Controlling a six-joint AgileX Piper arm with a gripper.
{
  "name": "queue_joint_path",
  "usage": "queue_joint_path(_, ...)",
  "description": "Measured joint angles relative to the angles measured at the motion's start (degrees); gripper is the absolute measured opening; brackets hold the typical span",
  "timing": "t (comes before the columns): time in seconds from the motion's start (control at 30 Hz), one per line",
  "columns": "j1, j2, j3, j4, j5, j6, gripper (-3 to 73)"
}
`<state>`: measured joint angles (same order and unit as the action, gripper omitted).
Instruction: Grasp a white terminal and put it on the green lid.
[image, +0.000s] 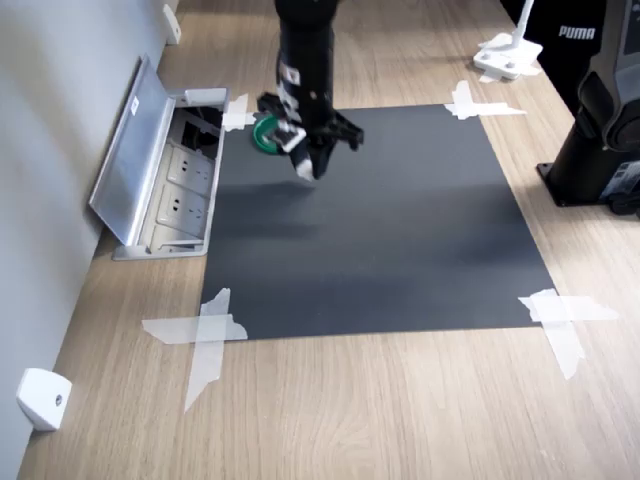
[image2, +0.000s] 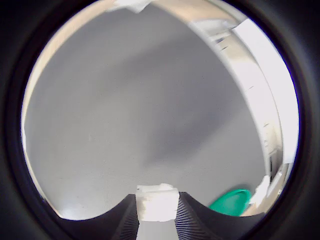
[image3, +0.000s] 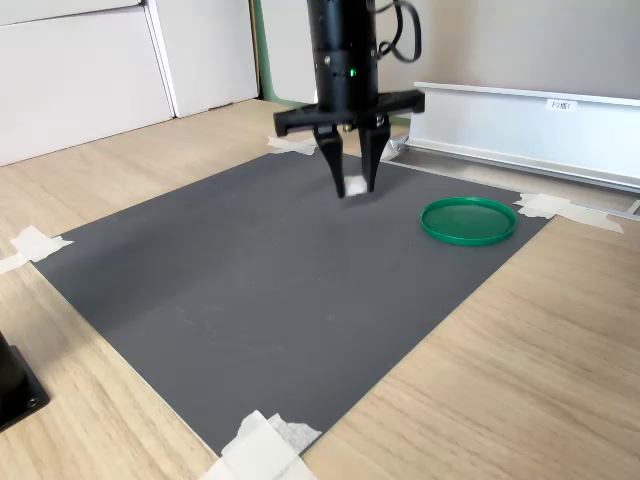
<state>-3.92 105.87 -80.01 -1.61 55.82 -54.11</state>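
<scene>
My gripper (image3: 354, 186) hangs over the far part of the black mat (image3: 260, 280), shut on the white terminal (image3: 355, 186). In the wrist view the small white block (image2: 157, 202) sits pinched between the two dark ribbed fingers (image2: 195, 220). It appears to be held slightly above the mat. The green lid (image3: 468, 220) lies flat on the mat near a taped corner, to the gripper's right in the second exterior view. In the first exterior view the lid (image: 264, 136) is partly hidden behind the arm, just left of the gripper (image: 307, 167). The lid's edge (image2: 231, 202) also shows in the wrist view.
White tape (image: 205, 335) holds the mat's corners to the wooden table. An open metal socket box (image: 165, 185) lies along the wall at the first exterior view's left. A white wedge piece (image: 42, 398) sits near that wall. A black stand (image: 600, 150) is at the right.
</scene>
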Motion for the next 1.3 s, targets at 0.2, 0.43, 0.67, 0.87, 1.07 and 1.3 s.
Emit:
queue_joint_path(0.2, -5.14, -0.66, -10.19, 2.7, 9.92, -1.98, 27.1)
queue_joint_path(0.43, -13.39, 0.17, -11.46, 2.59, 8.76, -5.09, 27.1)
queue_joint_path(0.67, -16.33, 3.85, -11.27, 1.61, 4.7, -5.49, 27.1)
queue_joint_path(0.87, -16.28, 7.91, -11.16, 1.61, 1.89, -4.07, 27.1)
queue_joint_path(1.07, -16.28, 10.41, -11.16, 1.61, 1.63, -3.35, 27.1)
queue_joint_path(1.3, -16.28, 12.56, -11.16, 1.3, 1.09, -3.33, 27.1)
